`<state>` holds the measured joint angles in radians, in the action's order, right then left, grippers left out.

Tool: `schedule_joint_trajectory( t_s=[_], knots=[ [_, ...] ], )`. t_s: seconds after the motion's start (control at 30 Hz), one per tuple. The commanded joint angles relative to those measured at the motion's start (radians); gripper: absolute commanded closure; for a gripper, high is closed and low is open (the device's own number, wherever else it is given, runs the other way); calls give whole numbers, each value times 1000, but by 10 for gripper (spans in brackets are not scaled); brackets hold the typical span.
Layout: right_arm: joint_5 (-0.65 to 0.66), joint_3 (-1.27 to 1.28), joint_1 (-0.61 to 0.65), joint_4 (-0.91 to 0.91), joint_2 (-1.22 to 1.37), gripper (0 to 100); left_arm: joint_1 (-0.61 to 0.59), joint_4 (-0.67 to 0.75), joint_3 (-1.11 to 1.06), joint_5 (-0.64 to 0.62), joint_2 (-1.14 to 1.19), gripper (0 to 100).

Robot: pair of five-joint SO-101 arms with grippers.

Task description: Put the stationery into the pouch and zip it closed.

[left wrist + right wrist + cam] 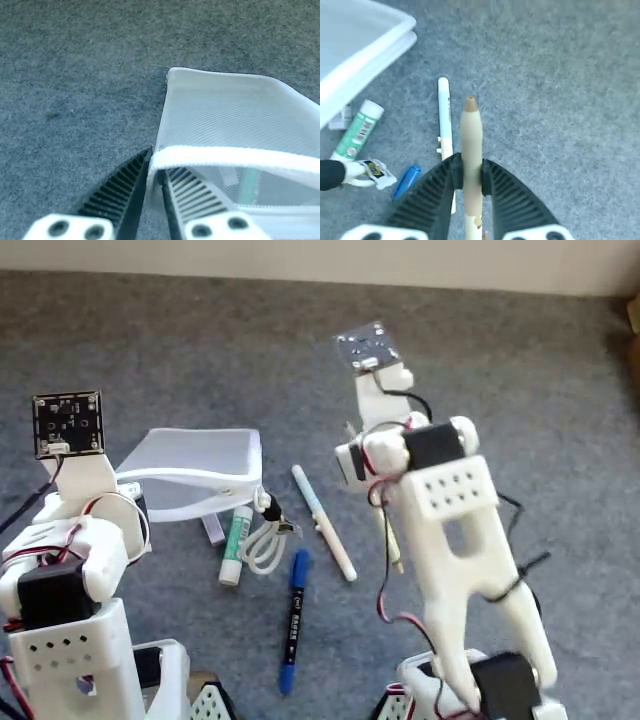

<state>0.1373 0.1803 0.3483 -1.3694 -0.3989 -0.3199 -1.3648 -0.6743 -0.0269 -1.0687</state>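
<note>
A white mesh pouch lies open at the left of the grey carpet. My left gripper is shut on the rim at the pouch's open mouth. My right gripper is shut on a beige pencil, held above the carpet just right of a white pen. The pencil lies across the right gripper's fingertips. A green-and-white glue stick, the white pen and a blue pen lie loose in front of the pouch.
A white cord loop on the zip pull lies between the glue stick and the blue pen. Bare grey carpet spreads behind the pouch and to the right. A pale wall edge runs along the back.
</note>
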Motion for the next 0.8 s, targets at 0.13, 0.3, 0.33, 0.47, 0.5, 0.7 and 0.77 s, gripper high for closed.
schedule_joint_trajectory(
  t_s=[0.13,0.3,0.33,0.47,0.5,0.7,0.77],
  knots=[
    [-101,-50,-12,-7,-214,993,-13,-5,12,5,18,993],
    [-150,-42,-12,-10,-314,993,-13,-5,10,5,19,993],
    [-149,-22,-10,-5,-338,993,-13,-5,10,5,19,993],
    [-144,81,44,10,-467,993,-13,-5,10,5,19,993],
    [-144,111,61,22,-504,993,-13,-5,10,5,19,993],
    [-144,384,142,251,-745,993,-12,-5,10,5,19,993],
    [-146,489,174,341,-822,993,-12,-5,12,5,19,993]
  ],
)
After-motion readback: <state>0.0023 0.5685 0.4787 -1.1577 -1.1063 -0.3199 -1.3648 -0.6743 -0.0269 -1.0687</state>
